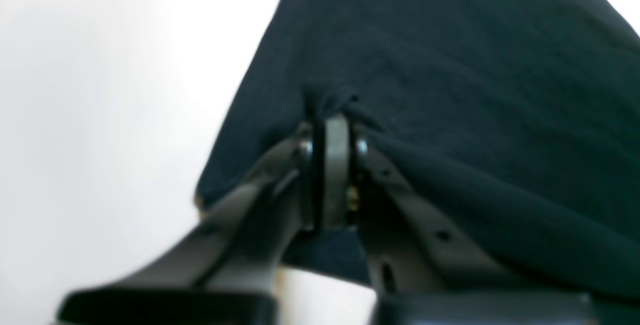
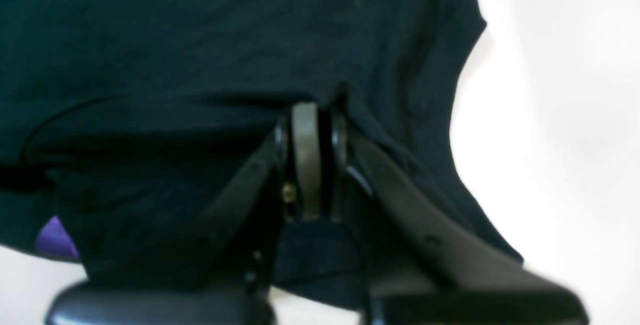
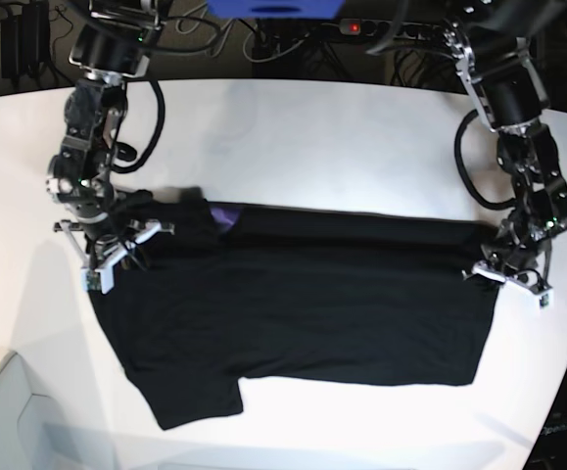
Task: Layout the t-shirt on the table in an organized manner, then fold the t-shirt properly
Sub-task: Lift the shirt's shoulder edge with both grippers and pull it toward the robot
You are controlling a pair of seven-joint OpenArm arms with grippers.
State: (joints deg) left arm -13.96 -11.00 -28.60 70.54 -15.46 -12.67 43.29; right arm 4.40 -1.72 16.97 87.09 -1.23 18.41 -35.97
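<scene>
A black t-shirt (image 3: 303, 304) is lying spread across the middle of a large white table (image 3: 312, 137), folded over so that its plain black side is facing up. One short sleeve is sticking out toward the near edge of the table, and a small patch of purple print (image 3: 223, 216) is peeking out along the far fold. In the overhead view, the right gripper (image 3: 117, 245) is sitting at the shirt's left end, its jaws pressed together on a pinch of black cloth. The left gripper (image 3: 511, 274) is resting at the opposite end, on the right of that view, its jaws likewise clamped on a bunched bit of the shirt's edge. Black cables (image 3: 263, 39) are trailing along the far side of the table behind both arms.
</scene>
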